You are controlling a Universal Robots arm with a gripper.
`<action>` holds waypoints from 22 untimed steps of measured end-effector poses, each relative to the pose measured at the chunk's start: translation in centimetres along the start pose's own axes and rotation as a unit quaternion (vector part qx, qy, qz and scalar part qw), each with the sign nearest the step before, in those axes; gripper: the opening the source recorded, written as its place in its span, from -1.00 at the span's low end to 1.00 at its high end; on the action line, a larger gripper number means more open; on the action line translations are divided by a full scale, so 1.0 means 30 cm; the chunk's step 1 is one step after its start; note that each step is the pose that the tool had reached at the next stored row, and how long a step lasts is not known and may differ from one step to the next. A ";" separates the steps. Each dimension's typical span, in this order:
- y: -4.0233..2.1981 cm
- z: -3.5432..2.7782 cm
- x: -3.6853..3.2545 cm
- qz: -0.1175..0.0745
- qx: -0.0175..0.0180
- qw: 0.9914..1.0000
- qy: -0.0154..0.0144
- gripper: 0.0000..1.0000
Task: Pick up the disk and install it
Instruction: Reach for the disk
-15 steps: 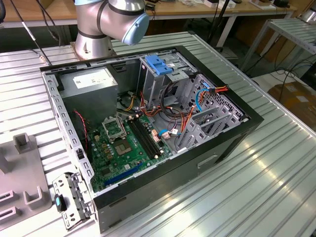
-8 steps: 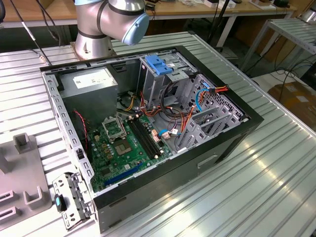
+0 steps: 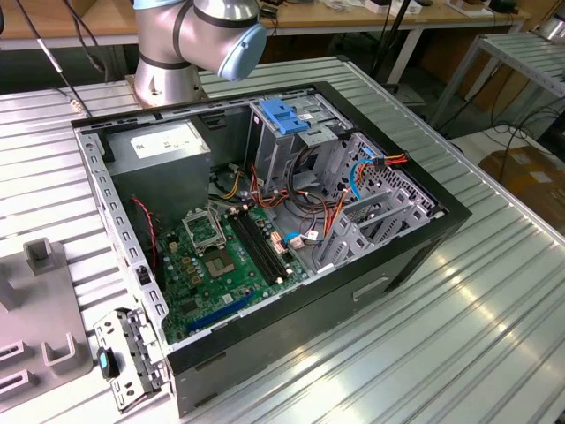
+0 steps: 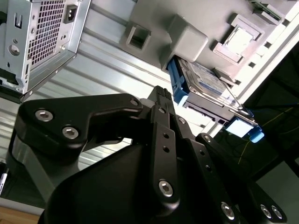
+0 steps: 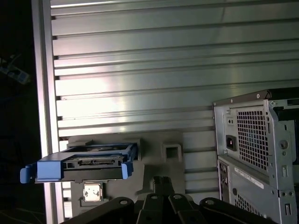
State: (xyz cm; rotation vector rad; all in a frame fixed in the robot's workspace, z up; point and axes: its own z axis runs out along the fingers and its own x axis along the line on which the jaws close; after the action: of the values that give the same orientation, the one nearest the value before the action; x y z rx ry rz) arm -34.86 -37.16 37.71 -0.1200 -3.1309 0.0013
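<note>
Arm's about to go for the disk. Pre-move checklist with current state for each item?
1. Disk resting on the grey fixture, blue rails fitted: ok.
2. Gripper apart from the disk, holding nothing: ok.
3. Jaws open for a grasp: not ok, they look shut.
4. Case side open, drive cage exposed: ok.
5. Cage slot free for the disk: cannot tell.
6. Cables out of the cage's way: cannot tell; they bunch right beside it.
</note>
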 end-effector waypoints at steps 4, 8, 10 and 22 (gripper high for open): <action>-0.001 0.000 0.008 0.000 0.000 1.000 0.000 -0.79; -0.001 0.000 0.017 0.000 0.000 1.000 0.000 -0.79; -0.002 0.000 0.022 0.000 0.000 1.000 0.000 -0.79; -0.005 0.001 0.064 0.000 0.000 1.000 0.000 -0.79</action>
State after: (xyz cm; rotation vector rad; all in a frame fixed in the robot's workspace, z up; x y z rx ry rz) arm -36.78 -37.17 37.71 -0.1199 -3.1310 0.0013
